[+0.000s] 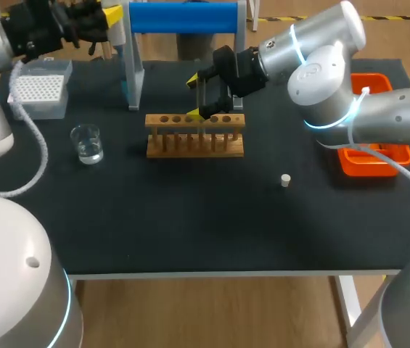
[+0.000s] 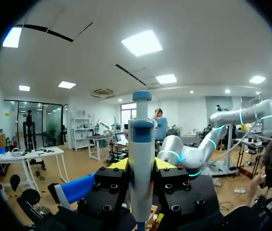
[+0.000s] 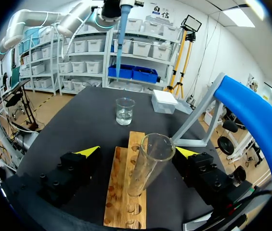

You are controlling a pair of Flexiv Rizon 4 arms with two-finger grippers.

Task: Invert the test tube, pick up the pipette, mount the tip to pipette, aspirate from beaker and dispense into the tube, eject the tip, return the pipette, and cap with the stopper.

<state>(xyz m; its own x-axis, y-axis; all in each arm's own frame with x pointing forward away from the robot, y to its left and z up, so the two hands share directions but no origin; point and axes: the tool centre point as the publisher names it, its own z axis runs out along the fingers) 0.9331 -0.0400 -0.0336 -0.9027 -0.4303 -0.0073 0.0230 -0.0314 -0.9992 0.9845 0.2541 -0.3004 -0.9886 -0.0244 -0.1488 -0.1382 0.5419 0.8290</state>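
Hidden or unclear: the left hand (image 1: 107, 18) is at the far left corner, cut by the frame edge in the head view, where its load is not legible; the left wrist view shows the fingers closed from both sides on the pipette (image 2: 141, 139), whose lower end runs out of frame; whether a tip is mounted, cannot tell. The orange tray (image 1: 371, 156) is partly covered by the right arm.

Right hand (image 1: 199, 98) hangs over the wooden rack (image 1: 194, 141); fingers spread wide. The test tube (image 3: 148, 166) stands between them, mouth up, lower end in a rack hole (which hole, not readable); one finger is near the rim, the other well apart, so nothing is gripped.

Edges and room: tip box (image 1: 39, 90) near the left edge; beaker (image 1: 87, 143) between it and the rack; blue stand (image 1: 183, 18) just behind the rack at the far edge; stopper (image 1: 285, 180) sits on the broad stretch of tabletop (image 1: 190, 225) in front of the rack, well apart from it.
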